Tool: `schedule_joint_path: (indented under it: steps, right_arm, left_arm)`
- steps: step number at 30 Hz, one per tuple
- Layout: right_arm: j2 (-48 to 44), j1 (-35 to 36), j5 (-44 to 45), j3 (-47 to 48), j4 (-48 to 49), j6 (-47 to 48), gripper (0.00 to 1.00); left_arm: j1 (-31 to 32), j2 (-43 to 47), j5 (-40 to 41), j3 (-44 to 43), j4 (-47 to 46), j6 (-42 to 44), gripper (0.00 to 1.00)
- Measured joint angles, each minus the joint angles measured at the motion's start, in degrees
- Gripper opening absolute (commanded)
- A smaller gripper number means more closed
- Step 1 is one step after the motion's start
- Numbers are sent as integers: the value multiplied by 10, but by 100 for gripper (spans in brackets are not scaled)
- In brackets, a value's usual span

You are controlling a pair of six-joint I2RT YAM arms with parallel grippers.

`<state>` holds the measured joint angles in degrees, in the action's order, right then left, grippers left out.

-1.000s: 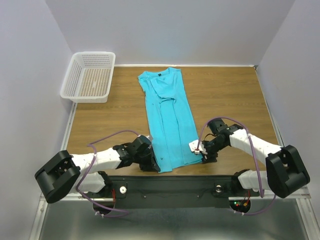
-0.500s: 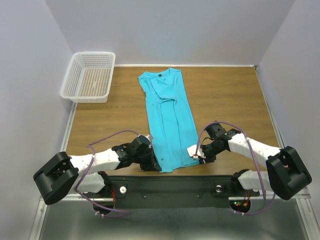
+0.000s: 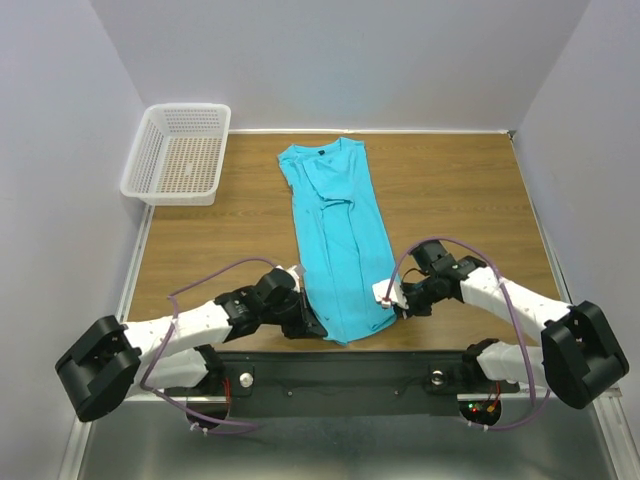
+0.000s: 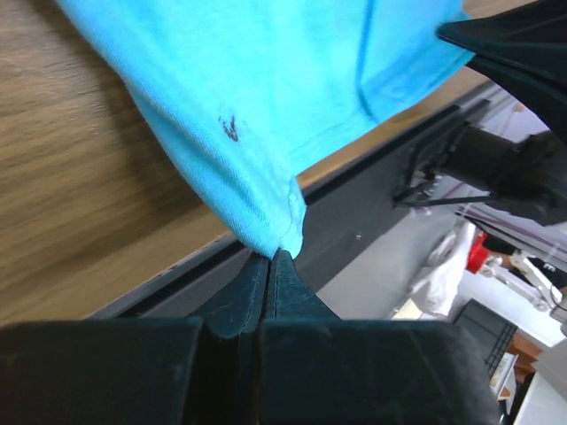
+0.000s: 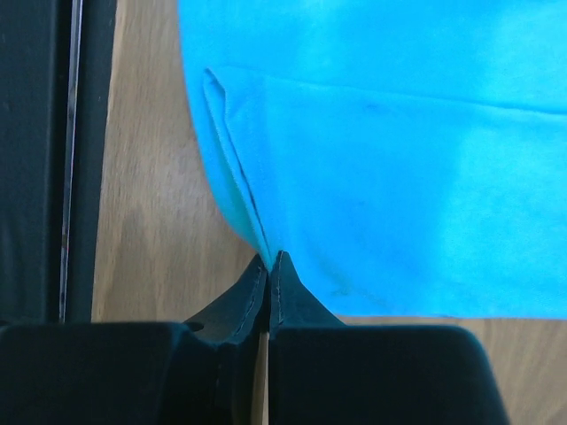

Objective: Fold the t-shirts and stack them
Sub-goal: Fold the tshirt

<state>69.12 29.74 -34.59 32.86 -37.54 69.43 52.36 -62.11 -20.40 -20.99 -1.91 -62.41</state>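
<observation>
Turquoise t-shirt (image 3: pixel 338 240) lay as a long narrow strip down the middle of the counter (image 3: pixel 460 200). Sides were folded in, neckline at the far end, hem at the near edge.

Left hand (image 4: pixel 270 258) was clenched on the near-left hem corner. Its wrist view showed the cloth pinched only at the very fingertips, with the corner raised off the wood. Right hand (image 5: pixel 268 261) was clamped on the near-right edge, also a tip-only pinch, on a doubled-over fold. White basket (image 3: pixel 178 152) sat far left, well apart and not involved.

Likely step: carrying the hem toward the neckline for a half fold.

Risks from here:
- Both grips looked shallow, so a quick lift or cloth drag on the counter could pull a corner out and leave the fold lopsided.
- The right hand may have held only the top layer, in which case the tucked side would fall open on lifting.
- Uneven travel between the two arms would skew the strip or bunch it in the middle.
- Lifting too low would drag the far half and wrinkle it.
- The hem sat close to the counter's near lip, so a dropped corner could hang over it.
</observation>
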Motion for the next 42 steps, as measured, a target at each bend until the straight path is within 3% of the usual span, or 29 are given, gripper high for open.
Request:
schedule_joint_path:
  steps: [8, 15, 27, 42]
  right_arm:
    - [0, 0, -21, 77, -22, -70, 0]
    - [30, -9, -30, 142, -31, -131, 0]
    - [157, -104, -18, 221, -3, -202, 1]
    - [293, -113, -9, 359, 54, -269, 1]
  left_arm:
    - [-66, 70, -23, 0, 0, -21, 0]
    - [-156, 59, -54, -10, 4, -7, 0]
    - [-266, -125, -87, -167, -12, 90, 0]
    - [-328, -253, -104, -284, -16, 170, 0]
